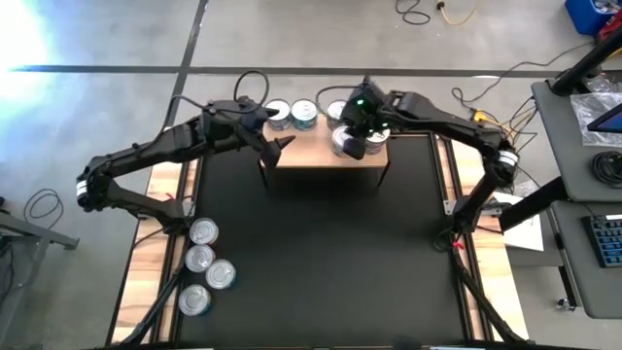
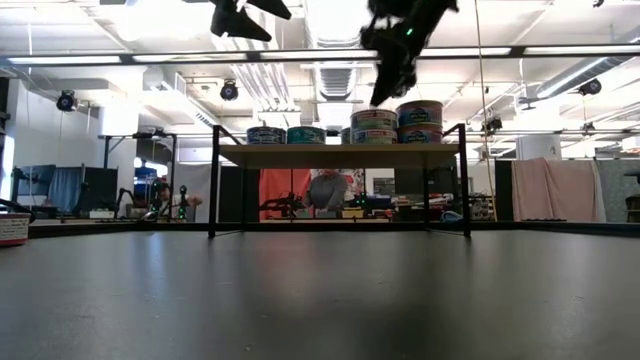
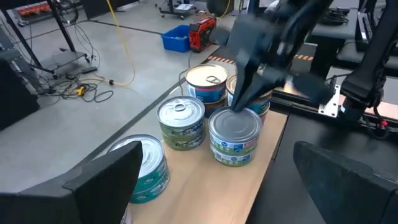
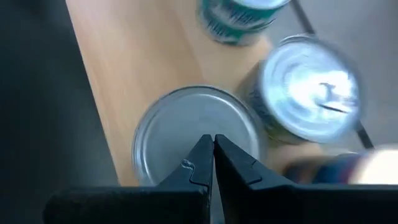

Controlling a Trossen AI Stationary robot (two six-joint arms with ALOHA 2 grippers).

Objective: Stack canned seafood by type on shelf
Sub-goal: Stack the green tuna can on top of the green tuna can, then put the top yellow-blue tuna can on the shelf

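A wide workshop with a grey concrete floor surrounds the table, whose black mat (image 1: 321,243) fills most of the top. At the mat's twelve o'clock edge stands the shelf (image 1: 316,151), light wood on thin black legs.

The right gripper (image 1: 352,146) hangs over the shelf's three o'clock end with its two fingers pressed together, holding nothing. Its closed tips point straight down at the plain silver lid of a tin (image 4: 189,134), just above it or touching; I cannot tell which. In the low view that end of the shelf carries tins stacked two high (image 2: 400,122), with the gripper coming down from above them. Just beside the plain-lidded tin sits one with a pull-tab lid (image 4: 308,93), and a teal-labelled one (image 4: 239,15) stands a little further along.

The left gripper (image 1: 282,146) hovers above the shelf's nine o'clock end, fingers spread wide and empty. From its wrist the cluster shows clearly: a green-labelled tin (image 3: 181,124), a gold-topped tin (image 3: 207,84) behind it, and one (image 3: 146,168) close to its own fingers.

Well apart from all that, four more tins (image 1: 206,267) sit in a loose line near the mat's eight o'clock corner, silver tops up.

Beyond the shelf, a person (image 2: 328,190) is partly visible in the background.
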